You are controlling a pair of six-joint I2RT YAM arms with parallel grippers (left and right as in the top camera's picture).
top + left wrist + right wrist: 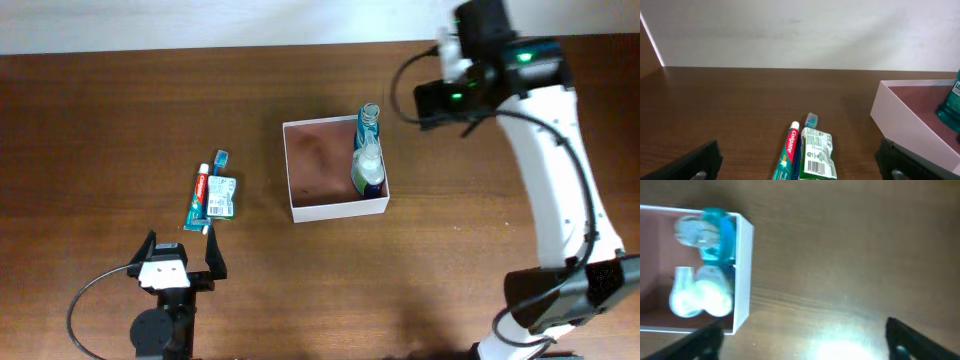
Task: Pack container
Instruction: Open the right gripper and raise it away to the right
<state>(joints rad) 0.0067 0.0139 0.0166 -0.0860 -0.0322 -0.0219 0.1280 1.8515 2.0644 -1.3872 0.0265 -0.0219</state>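
The container (316,170) is sitting mid-frame, two bottles (369,150) crowding its right wall (left half bare). The left gripper (182,252), lower left, and right gripper (800,337), beyond the container's right edge, are both hanging spread wide, gripping nothing, over open table (100,130).

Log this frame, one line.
left fingers: open, empty, near toothpaste | right fingers: open, empty, beside container | container: two bottles inside | toothpaste, toothbrush, packet: on table
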